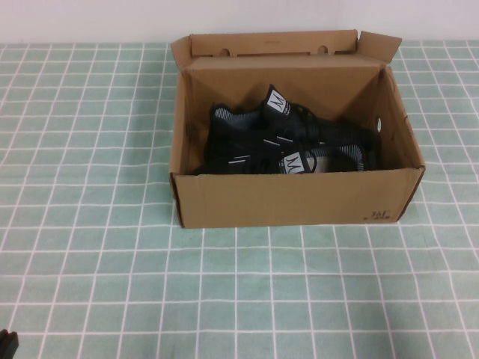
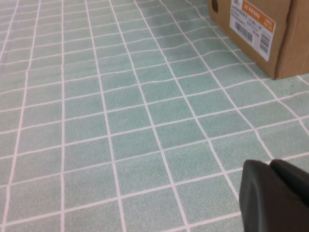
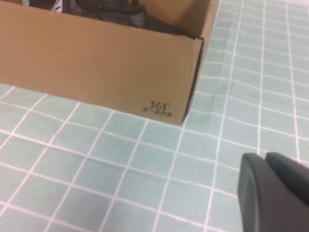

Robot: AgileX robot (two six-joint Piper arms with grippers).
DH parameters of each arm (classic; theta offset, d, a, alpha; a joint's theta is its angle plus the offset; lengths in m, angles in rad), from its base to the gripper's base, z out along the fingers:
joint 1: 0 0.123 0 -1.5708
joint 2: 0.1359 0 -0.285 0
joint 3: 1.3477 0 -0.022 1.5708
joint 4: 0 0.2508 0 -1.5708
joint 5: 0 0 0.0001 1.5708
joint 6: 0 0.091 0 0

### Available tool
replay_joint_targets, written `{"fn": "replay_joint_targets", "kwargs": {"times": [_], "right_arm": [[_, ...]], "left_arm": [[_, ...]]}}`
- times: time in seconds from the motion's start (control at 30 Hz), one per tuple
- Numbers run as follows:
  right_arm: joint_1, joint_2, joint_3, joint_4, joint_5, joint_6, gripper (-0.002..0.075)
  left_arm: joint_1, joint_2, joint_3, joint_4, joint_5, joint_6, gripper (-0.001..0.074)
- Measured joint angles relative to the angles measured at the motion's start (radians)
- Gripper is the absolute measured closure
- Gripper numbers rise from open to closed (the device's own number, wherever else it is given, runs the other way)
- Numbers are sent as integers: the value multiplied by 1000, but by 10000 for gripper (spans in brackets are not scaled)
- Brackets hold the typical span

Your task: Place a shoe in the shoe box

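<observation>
On the near edge of the desk (image 1: 239, 299), covered in a green cloth with a white grid, both arms sit withdrawn from the work. The left pincer (image 2: 275, 195) hovers well above the cloth at the near left, its dark fingers pressed together with no visible gap, gripping nothing. The right pincer (image 3: 273, 193) hangs over the near right of the cloth, also closed up narrow and empty, looking toward the box's near right corner.

Farther back, in the middle of the desk, stands the shoe box (image 1: 299, 198), plain brown cardboard, its hinged lid thrown open and leaning up at the far side. Small dark print marks its near right corner, and a white barcode label shows on its left end in the left wrist view.

Inside lie 2 black knit sneakers. The shoe (image 1: 251, 138) rests toward the far left of the box with its white tongue label upright; its twin (image 1: 322, 157) sits nearer the front wall, to the right. No shoe remains on the cloth.

By these pictures, the placing appears complete. To finish well, both arms should keep clear of the cardboard walls, since a nudge could slide the light box across the cloth.
</observation>
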Motion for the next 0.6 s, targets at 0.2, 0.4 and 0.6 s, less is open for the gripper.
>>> {"fn": "replay_joint_targets", "kwargs": {"times": [0.2, 0.4, 0.6], "right_arm": [[0, 0, 0, -11, -32, 0, 734], [0, -2, 0, 20, -155, 0, 734], [-2, -72, 30, 41, -272, 2, 734]], "left_arm": [[0, 0, 0, 0, 0, 0, 738], [0, 0, 1, 0, 0, 0, 738], [0, 0, 1, 0, 0, 0, 738]]}}
